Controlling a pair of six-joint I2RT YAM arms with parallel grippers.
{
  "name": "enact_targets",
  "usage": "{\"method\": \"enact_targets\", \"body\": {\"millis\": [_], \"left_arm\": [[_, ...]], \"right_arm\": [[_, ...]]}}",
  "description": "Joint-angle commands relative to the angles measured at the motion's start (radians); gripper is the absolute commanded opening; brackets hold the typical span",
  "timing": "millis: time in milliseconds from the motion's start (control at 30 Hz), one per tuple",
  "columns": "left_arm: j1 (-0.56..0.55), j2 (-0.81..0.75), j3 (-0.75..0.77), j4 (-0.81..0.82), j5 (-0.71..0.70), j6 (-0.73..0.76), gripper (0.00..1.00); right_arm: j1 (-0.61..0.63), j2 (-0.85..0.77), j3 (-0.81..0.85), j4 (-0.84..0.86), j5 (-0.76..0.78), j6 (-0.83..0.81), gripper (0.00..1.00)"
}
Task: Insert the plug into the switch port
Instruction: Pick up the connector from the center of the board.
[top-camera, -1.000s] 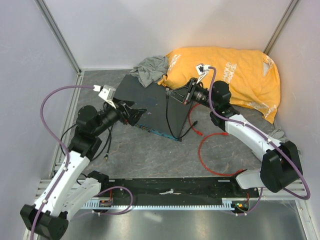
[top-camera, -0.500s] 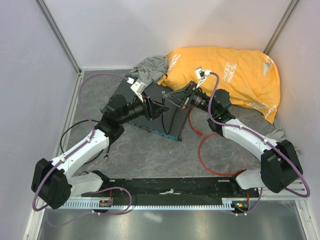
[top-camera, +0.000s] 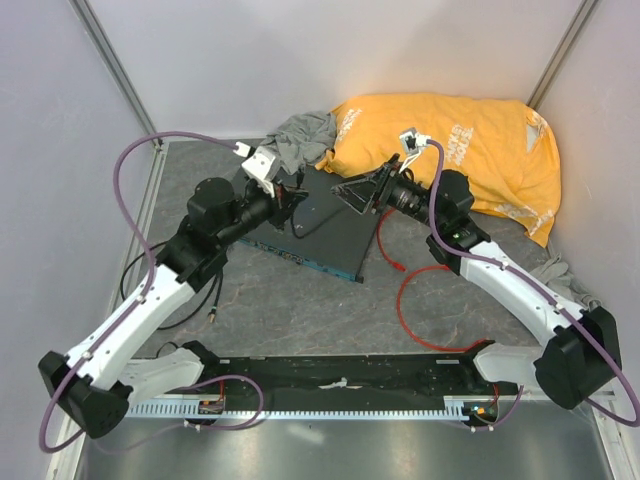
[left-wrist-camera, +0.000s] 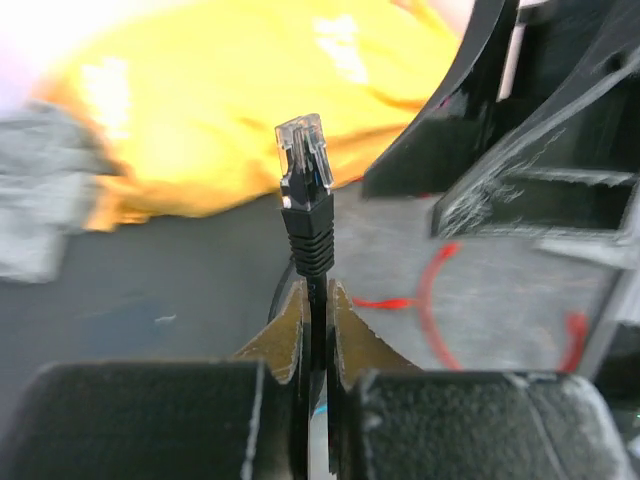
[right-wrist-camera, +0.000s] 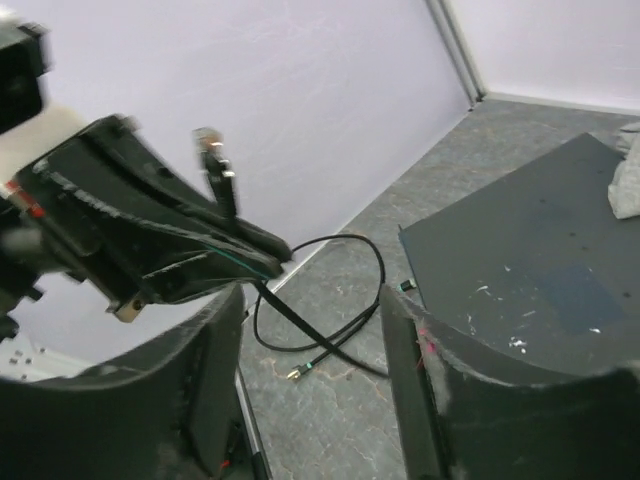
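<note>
Left gripper (left-wrist-camera: 315, 302) is pinched tight on a thin black cable (left-wrist-camera: 317, 288), just under the boot of the plug (left-wrist-camera: 303, 150). That plug stands upright above the fingertips, clear tip uppermost. Its arm stretches from the near-left corner out over the far-left part of the dark grey box (top-camera: 325, 240), wrist aimed at the right gripper (top-camera: 352, 190). That one faces it close by, fingers apart, nothing between them. The switch port row (top-camera: 312, 263) runs along the box's blue-green edge, below both grippers and nearer the bases. A red cable (top-camera: 405, 300) lies on the table (top-camera: 280, 305) under the right arm.
</note>
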Motion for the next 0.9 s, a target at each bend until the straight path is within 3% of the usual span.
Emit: {"method": "enact_targets", "body": {"millis": [0, 133, 267, 600, 800, 867], "left_arm": [[-0.030, -0.060, 0.004, -0.193, -0.186, 0.271, 0.02], [-0.067, -0.087, -0.047, -0.229, -0.221, 0.318, 0.02], [-0.106, -0.077, -0.073, -0.258, -0.307, 0.338, 0.02], [-0.156, -0.015, -0.093, -0.264, -0.353, 0.322, 0.01], [-0.169, 0.004, -0.087, -0.263, -0.358, 0.324, 0.02], [-0.174, 0.007, -0.090, -0.262, -0.359, 0.324, 0.02]], "right_arm": [[0.009, -0.013, 0.062, -0.149, 0.074, -0.057, 0.70], [0.044, 0.022, 0.110, -0.224, 0.109, -0.079, 0.80], [0.087, 0.067, 0.139, -0.232, 0.132, -0.083, 0.80], [0.128, 0.164, 0.161, -0.229, 0.157, 0.010, 0.77], [0.134, 0.191, 0.161, -0.211, 0.144, 0.044, 0.64], [0.136, 0.199, 0.159, -0.200, 0.126, 0.064, 0.51]]}}
